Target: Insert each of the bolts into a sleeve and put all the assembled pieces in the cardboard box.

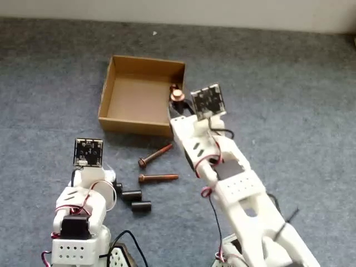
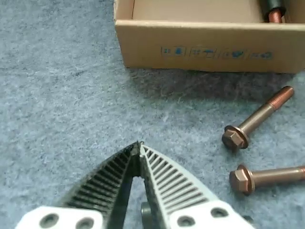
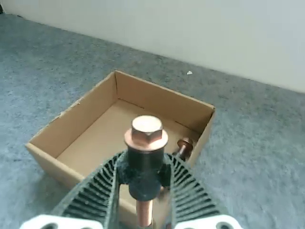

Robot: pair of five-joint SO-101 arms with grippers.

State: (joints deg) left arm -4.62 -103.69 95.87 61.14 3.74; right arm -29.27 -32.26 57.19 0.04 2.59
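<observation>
- While the right gripper point(image 3: 144, 167) pinches a black sleeve point(image 3: 143, 183) with a bolt point(image 3: 146, 132) standing through it, head up and shank poking out below, the piece reads as assembled. It is held upright at the box's near-right corner, probably for release inside.
- Cardboard box point(image 1: 111, 94): upper centre of the high view, open side up. A second copper head point(image 3: 184, 145) rests inside, against the wall at centre right of the right wrist view. It is likely a finished piece already delivered, though its sleeve is hard to make out.
- Left gripper point(image 2: 139, 145): jaws pressed together on nothing, low over the carpet point(image 2: 57, 95), at bottom centre of its own view and short of the box wall. Judged idle while the other arm delivers.
- Upper loose bolt point(image 1: 156, 154) and lower loose bolt point(image 1: 158, 178) lie at centre frame, just below the box. First spare sleeve point(image 1: 132, 195) and second spare sleeve point(image 1: 141, 206) lie lower, beside the left arm. So two assemblies remain.
- Hidden: in the high view, the wrist camera covers the left gripper's fingers.
- At the top right of the left wrist view, a dark sleeve with a copper shank is cut off by the edge. Cannot tell whether it is held or lying.
</observation>
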